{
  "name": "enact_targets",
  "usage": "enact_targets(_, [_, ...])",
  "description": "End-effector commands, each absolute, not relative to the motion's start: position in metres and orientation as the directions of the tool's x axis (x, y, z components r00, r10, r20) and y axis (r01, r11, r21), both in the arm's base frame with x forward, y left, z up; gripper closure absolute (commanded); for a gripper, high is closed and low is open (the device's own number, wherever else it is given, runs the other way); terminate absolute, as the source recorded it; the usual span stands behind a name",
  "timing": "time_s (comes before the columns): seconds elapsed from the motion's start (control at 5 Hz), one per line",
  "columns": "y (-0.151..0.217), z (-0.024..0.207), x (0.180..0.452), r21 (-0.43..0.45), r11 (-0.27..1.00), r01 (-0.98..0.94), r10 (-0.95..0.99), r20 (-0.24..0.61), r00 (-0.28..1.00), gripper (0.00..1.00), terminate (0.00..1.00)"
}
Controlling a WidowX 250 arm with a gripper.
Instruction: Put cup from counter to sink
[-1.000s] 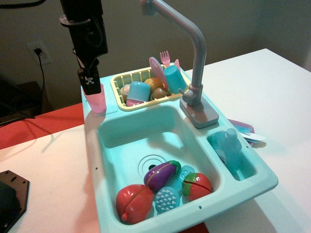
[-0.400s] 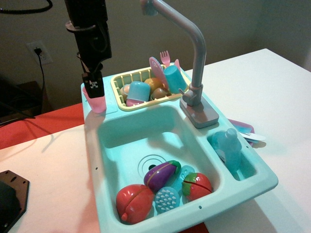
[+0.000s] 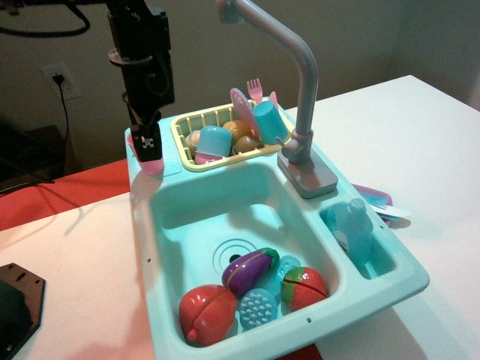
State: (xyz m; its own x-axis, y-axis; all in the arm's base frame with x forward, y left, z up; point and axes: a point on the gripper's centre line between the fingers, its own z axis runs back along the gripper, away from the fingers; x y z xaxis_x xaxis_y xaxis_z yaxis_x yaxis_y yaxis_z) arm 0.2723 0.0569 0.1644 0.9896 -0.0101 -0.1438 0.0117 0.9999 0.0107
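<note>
Gripping cup [image 3: 152, 163] w/ gripper [image 3: 148, 147], on counter [image 3: 166, 166]

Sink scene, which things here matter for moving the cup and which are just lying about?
Part of the job:
small pale pink translucent plastic cup
ribbed turquoise counter ledge
large turquoise plastic sink basin
black gripper at the cup

Lying about:
yellow dish rack
light blue cup
purple toy eggplant
grey faucet

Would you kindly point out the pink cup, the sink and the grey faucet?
pink cup [image 3: 153, 163], main camera view, lower side wall.
sink [image 3: 196, 238], main camera view, bare basin floor.
grey faucet [image 3: 304, 90], main camera view, upright pipe.
</note>
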Motion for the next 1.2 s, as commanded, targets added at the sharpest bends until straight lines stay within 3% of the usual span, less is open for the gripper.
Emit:
enact_targets(0.0, [0.0560, 0.1666, 0.2700, 0.035, 0.999, 0.006, -0.001, -0.126, 0.992, 0.00, 0.00])
enact_targets(0.2, [0.0551, 0.1645, 0.2676, 0.044, 0.999, 0.002, 0.003, -0.115, 0.993, 1.00, 0.00])
enact_targets(1.0, [0.0582, 0.1620, 0.2686, 0.040, 0.999, -0.020, 0.024, -0.105, 0.994, 1.00, 0.00])
